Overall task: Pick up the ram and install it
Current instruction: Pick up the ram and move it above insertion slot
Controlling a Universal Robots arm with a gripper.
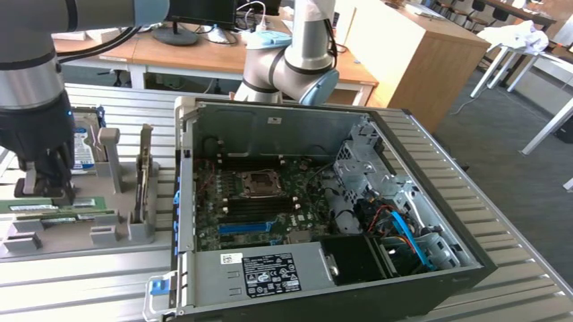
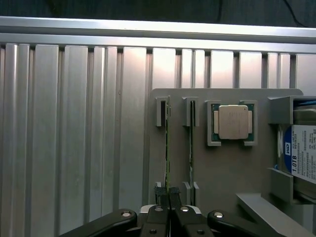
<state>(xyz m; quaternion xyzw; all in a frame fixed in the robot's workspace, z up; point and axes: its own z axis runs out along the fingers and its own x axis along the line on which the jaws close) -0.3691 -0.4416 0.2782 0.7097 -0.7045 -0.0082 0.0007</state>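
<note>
Gripper (image 2: pixel 169 197) clamped narrow on the ram (image 2: pixel 167 148) — a green stick held on edge above its slot.
Wrist view: the grey tray (image 2: pixel 227 173) holds one stick in its slot, the other lifted parallel to it, long axes running straight away from the fingers (image 2: pixel 176 197); the gripped one is on the side away from the square silver processor (image 2: pixel 233 122) in its pocket, hard drive (image 2: pixel 302 158) beyond. Exterior view: the tray lies at the exterior view's left, beside the open computer case (image 1: pixel 340 201) on the ribbed metal table (image 1: pixel 80 285).

Green ram (image 1: pixel 80 203), grey holder (image 2: pixel 232 173), silver processor (image 2: pixel 233 122), seemingly blue cable (image 1: pixel 403 228), black case (image 1: pixel 447 278).
</note>
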